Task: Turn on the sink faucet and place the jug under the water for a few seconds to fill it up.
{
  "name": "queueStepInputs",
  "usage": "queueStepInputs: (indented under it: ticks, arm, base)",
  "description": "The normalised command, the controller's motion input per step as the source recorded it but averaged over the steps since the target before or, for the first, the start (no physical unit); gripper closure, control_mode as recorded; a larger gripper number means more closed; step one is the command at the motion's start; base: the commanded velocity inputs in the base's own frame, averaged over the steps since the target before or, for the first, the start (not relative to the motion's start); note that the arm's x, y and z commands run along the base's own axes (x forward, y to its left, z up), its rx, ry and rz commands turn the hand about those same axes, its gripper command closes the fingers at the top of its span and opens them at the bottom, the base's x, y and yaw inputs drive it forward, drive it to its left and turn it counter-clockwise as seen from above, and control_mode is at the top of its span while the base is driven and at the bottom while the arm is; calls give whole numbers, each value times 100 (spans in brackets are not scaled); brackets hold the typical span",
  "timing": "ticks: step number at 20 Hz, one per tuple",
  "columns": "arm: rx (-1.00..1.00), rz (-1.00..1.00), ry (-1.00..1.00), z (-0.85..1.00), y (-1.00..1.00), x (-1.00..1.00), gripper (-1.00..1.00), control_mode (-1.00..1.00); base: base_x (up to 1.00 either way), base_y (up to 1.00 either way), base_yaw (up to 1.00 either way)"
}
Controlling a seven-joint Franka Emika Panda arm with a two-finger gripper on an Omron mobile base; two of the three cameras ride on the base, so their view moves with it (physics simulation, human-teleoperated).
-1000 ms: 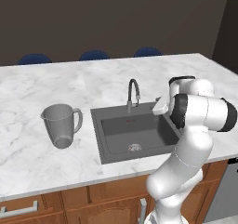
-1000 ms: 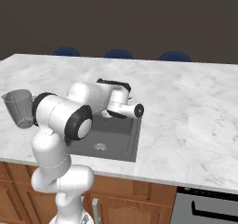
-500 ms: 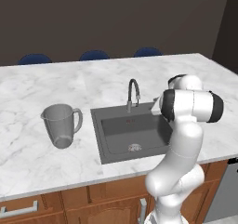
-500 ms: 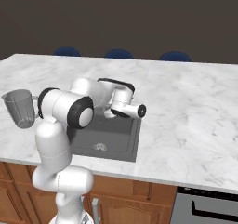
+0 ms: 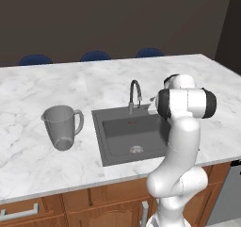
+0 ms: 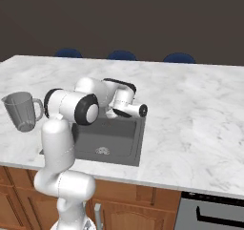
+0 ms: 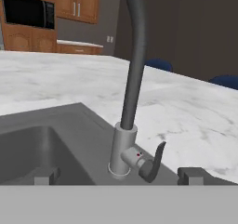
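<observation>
In the hand view, my tool (image 7: 116,175) sits low and level with the base of the sink faucet (image 7: 130,102). Its two fingertips (image 7: 190,174) stand wide apart at the bottom edge, one on each side of the faucet base, with nothing between them: the tool is released. The metallic base rises from the sink deck just ahead of the fingertips, and its small dark lever (image 7: 152,165) projects toward the camera on the right side. The dark spout rises from the base and arches out of the top of the view. No contact between tool and faucet is visible.

In the left base view, the sink (image 5: 134,135) is recessed in the white marble worktop (image 5: 56,80), with the round metal drain (image 5: 136,149) near its front wall. The faucet stands at the rear edge of the basin. No stream shows at the spout.

The jug (image 5: 60,126) stands upright on the worktop to the left of the sink, clear of the basin rim, handle facing the sink. It is well apart from my tool.

Beyond the far edge of the worktop, three blue chair backs (image 5: 95,56) are visible.
</observation>
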Motion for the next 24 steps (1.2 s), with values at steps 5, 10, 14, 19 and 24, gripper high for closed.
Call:
queueStepInputs:
  ticks: [5, 10, 14, 19, 24]
  arm:
    - [0, 0, 0, -15, 22, 30, -100, -100]
    - [1, 2, 0, -10, 3, 32, -100, -100]
    - [6, 6, 0, -18, -7, 29, -100, -100]
    - [7, 7, -3, -14, 0, 32, -100, -100]
    - [9, 8, -6, -17, -2, 28, -100, -100]
  base:
    - [0, 0, 0]
    - [0, 0, 0]
    - [0, 0, 0]
    - [0, 0, 0]
    - [0, 0, 0]
